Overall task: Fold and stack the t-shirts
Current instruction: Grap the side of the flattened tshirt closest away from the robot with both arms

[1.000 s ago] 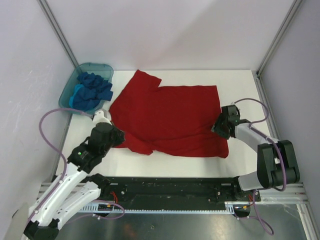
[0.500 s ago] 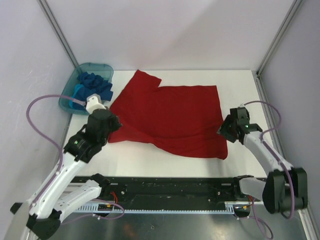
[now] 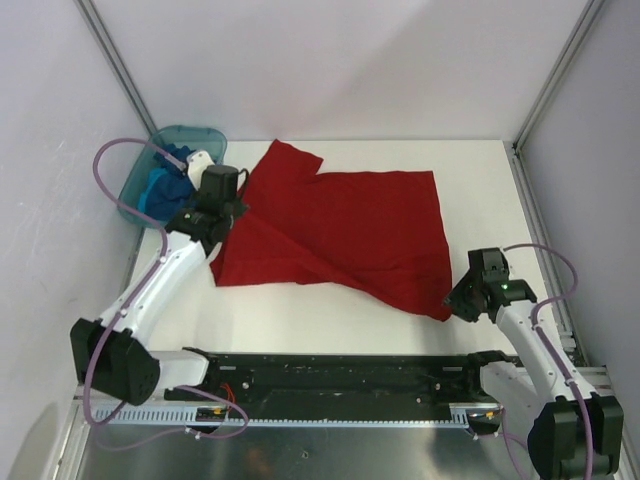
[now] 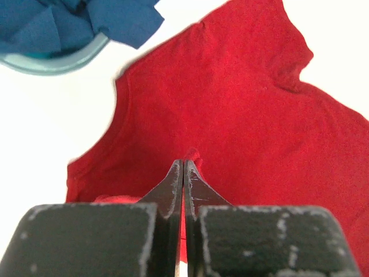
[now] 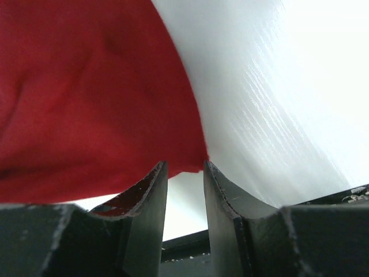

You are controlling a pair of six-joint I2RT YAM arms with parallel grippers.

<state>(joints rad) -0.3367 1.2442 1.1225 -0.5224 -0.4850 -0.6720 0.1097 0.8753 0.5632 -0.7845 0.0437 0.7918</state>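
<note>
Teal tub (image 3: 133,192) holding blue t-shirts (image 3: 163,190), left jaws clamped on red t-shirt (image 3: 350,225), right jaws apart

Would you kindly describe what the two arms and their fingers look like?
The left arm and right arm both have white links and black joints. A lilac cable loops along each. The fingers are black, wedge-shaped and scuffed pale at the edges.

right wrist view crops red t-shirt (image 5: 86,86)
</note>
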